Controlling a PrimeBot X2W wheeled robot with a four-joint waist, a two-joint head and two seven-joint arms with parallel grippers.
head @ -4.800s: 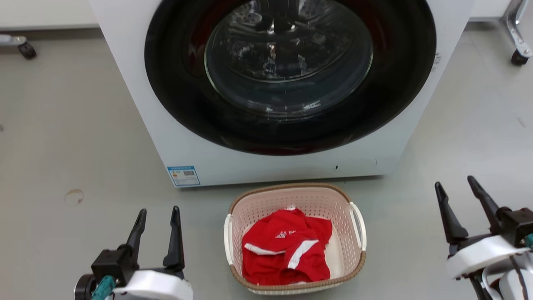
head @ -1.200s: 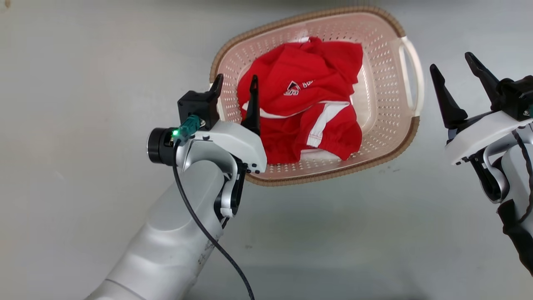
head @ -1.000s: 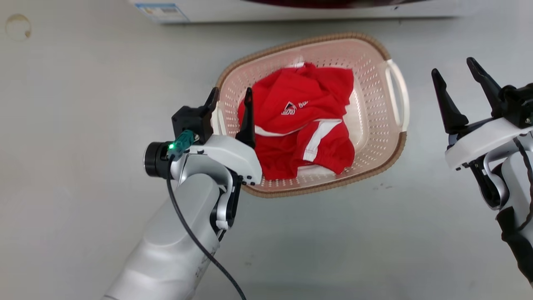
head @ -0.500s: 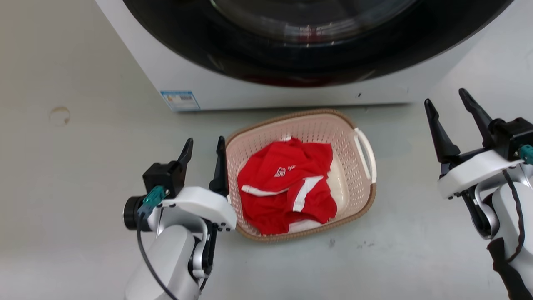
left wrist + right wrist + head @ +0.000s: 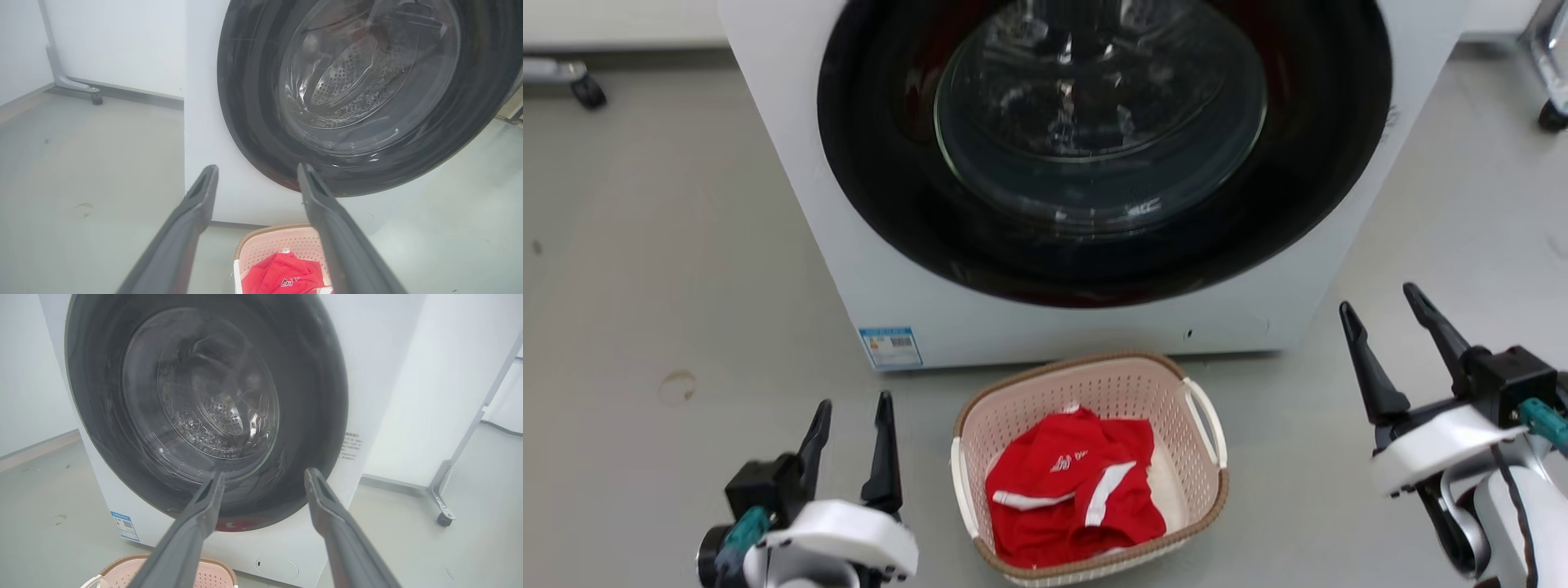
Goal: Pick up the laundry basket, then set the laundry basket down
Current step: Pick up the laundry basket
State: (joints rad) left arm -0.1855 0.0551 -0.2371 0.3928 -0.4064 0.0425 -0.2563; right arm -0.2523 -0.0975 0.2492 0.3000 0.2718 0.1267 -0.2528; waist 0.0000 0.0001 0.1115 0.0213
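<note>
Laundry basket (image 5: pixel 1094 388) sits on the floor (image 5: pixel 645 286) at six o'clock of the washing machine (image 5: pixel 890 294). Head view shows its whole rim; right wrist view, one edge. At its nine, left end effector (image 5: pixel 854 400); at three, right end effector (image 5: pixel 1376 296); both spread, empty.

Left tool (image 5: pixel 854 402) and right tool (image 5: pixel 1378 298) — both spread wide, empty.
</note>
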